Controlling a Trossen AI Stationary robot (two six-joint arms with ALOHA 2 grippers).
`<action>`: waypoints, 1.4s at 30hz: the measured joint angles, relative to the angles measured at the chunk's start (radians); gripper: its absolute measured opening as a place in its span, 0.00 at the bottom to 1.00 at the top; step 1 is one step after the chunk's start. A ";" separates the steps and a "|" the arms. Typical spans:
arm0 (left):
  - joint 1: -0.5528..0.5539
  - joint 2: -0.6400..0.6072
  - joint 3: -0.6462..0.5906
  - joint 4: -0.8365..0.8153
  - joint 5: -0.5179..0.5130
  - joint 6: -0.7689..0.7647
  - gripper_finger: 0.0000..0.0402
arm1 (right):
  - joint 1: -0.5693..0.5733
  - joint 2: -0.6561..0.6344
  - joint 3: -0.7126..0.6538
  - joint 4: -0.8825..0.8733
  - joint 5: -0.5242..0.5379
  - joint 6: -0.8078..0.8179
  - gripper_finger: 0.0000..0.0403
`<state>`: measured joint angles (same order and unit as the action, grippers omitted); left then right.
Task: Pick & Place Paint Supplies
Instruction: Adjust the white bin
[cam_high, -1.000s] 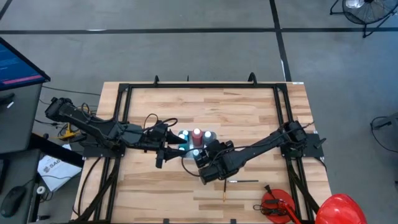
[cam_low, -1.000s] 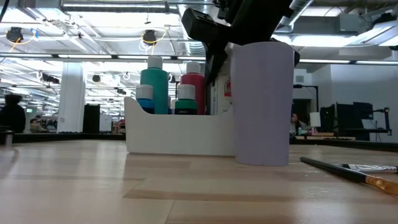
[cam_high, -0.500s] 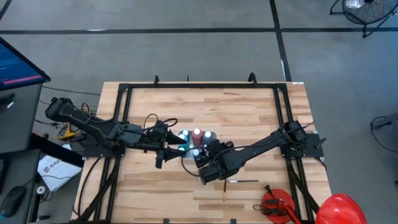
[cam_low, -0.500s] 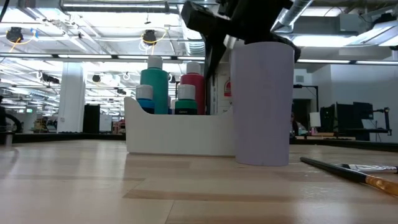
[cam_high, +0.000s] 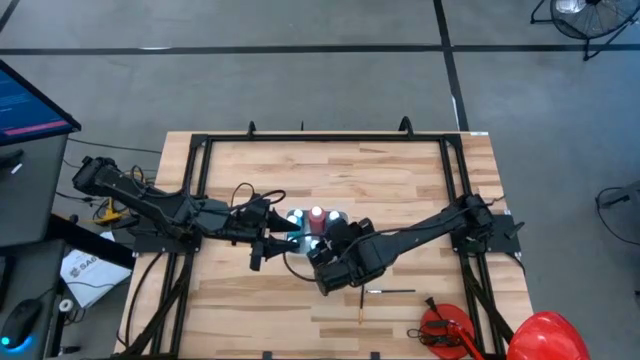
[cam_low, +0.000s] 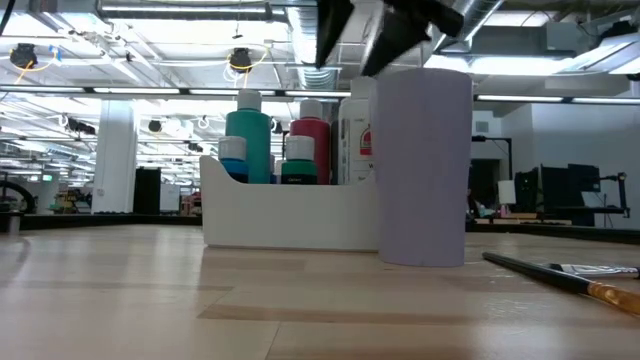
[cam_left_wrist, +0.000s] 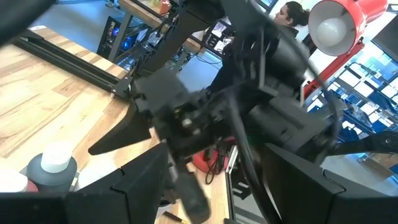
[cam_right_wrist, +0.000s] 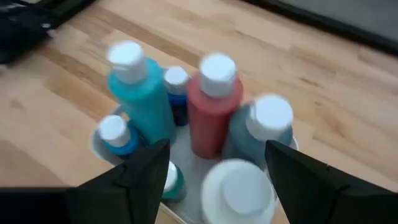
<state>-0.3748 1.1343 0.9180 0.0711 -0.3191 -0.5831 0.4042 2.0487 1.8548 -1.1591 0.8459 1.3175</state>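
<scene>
A white tray (cam_low: 290, 215) stands on the table and holds upright paint bottles: teal (cam_low: 248, 138), red (cam_low: 311, 142) and white with a red label (cam_low: 358, 135). In the right wrist view the teal bottle (cam_right_wrist: 140, 93), the red bottle (cam_right_wrist: 211, 109), a grey-blue bottle (cam_right_wrist: 261, 130) and small blue ones show from above. My right gripper (cam_right_wrist: 216, 149) hovers open above them, touching none; it is also seen in the high view (cam_high: 322, 252). My left gripper (cam_high: 285, 238) waits open beside the tray's left side. Two thin brushes (cam_high: 390, 291) lie on the table near the tray.
A pale cylinder (cam_low: 424, 165) stands on the table in front of the tray's right end. A red tool (cam_high: 445, 330) and a red dome (cam_high: 545, 335) sit at the table's near right corner. Black frame rails (cam_high: 200, 170) run along the table's sides.
My right gripper has risen from among the bottles and drawn slightly toward the table's left. In the low view its fingers have left the tray's right end, and the white bottle with the red label now shows, standing upright there.
</scene>
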 joint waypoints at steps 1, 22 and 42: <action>0.000 0.000 0.000 0.000 0.000 0.000 0.62 | 0.000 0.000 0.020 -0.001 0.003 -0.031 0.64; -0.040 0.102 0.000 -0.140 0.152 0.109 0.62 | 0.171 0.000 0.409 -0.274 -0.087 -0.396 0.38; -0.028 0.463 0.000 -0.124 0.170 0.133 0.11 | 0.417 0.004 0.051 -0.224 -0.287 0.148 0.00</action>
<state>-0.4023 1.5969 0.9180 -0.0525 -0.1493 -0.4500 0.8209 2.0524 1.9053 -1.3826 0.5589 1.4657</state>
